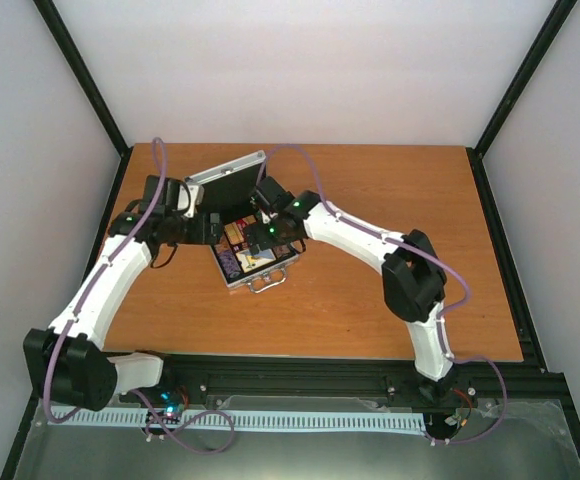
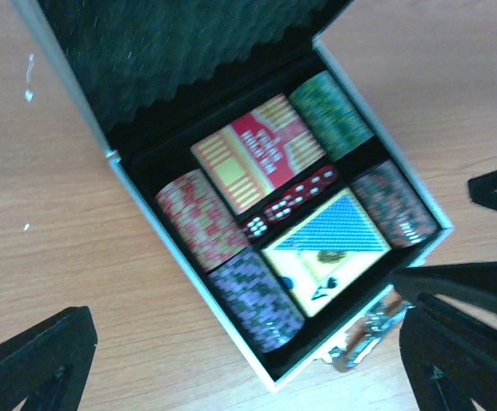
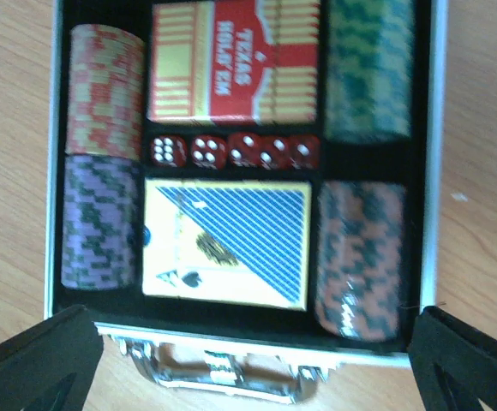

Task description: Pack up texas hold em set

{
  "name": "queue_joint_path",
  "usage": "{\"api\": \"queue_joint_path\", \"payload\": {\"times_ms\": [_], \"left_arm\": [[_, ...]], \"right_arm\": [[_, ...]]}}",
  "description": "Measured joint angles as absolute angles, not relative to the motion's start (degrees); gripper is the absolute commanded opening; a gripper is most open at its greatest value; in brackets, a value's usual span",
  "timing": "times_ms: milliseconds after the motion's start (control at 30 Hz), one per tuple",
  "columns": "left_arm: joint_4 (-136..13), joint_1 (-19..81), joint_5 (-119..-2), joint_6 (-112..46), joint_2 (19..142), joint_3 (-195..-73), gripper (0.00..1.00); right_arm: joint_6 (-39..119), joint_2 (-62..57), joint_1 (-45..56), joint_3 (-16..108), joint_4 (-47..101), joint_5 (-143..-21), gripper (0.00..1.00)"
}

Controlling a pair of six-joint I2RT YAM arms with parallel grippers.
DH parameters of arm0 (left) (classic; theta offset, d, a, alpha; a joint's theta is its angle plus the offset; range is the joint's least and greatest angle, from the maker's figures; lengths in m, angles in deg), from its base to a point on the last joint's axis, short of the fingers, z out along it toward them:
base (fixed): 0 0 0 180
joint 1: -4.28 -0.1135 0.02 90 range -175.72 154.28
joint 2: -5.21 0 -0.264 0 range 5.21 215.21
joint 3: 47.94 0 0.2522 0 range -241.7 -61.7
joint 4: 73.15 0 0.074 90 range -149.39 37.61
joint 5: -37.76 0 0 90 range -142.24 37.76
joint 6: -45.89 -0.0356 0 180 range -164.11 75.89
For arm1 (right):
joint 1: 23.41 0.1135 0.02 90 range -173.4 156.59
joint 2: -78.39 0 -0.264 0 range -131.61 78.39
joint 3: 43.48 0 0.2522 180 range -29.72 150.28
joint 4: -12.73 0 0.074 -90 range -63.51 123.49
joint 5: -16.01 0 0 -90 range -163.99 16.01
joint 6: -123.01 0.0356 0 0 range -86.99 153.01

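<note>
The silver briefcase lies open mid-table with its lid raised. Inside are a red deck, a blue-yellow deck, a row of red dice and chip stacks: orange, purple, green and dark red. My right gripper is open and empty above the tray. My left gripper is open and empty over the case's left back corner; its view shows the foam lid and both decks.
The wooden table is bordered by a black frame, with white walls behind. Both arms reach in from the near edge and meet over the case, with the left gripper by the lid and the right gripper over the tray.
</note>
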State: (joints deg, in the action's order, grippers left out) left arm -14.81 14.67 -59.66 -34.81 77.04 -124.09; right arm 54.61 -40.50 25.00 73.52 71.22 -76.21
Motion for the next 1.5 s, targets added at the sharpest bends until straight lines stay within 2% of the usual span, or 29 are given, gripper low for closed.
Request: {"api": "queue_joint_path", "payload": {"times_ms": [200, 333, 567, 833, 1267, 1400, 1500], "left_arm": [[-12.25, 14.67, -63.64, -32.61, 72.45, -130.98, 1.00], [-11.09, 14.67, -64.12, -29.94, 72.97, -140.18, 1.00], [-11.75, 14.67, -62.02, -25.24, 85.21, -157.19, 1.00], [-12.30, 14.26, -59.44, -21.37, 101.80, -168.07, 0.98], [-14.81, 10.85, -66.46, -16.93, 114.37, -170.30, 0.81], [-17.83, 10.85, -70.76, -14.90, 114.00, -166.89, 0.75], [-21.32, 10.96, -74.78, -12.37, 111.77, -160.49, 0.74]], "right_arm": [[54.72, -33.09, 24.19, 67.05, 72.93, -73.32, 1.00], [54.70, -29.01, 22.44, 63.36, 73.08, -72.88, 1.00], [53.76, -25.31, 18.35, 58.99, 73.30, -72.91, 1.00], [51.55, -21.12, 15.51, 57.15, 73.21, -73.47, 1.00], [49.76, -12.53, 11.75, 50.36, 73.61, -74.48, 1.00], [49.76, -10.89, 11.71, 48.21, 74.22, -74.65, 1.00], [49.80, -7.59, 11.66, 44.96, 74.87, -74.85, 1.00]]}}
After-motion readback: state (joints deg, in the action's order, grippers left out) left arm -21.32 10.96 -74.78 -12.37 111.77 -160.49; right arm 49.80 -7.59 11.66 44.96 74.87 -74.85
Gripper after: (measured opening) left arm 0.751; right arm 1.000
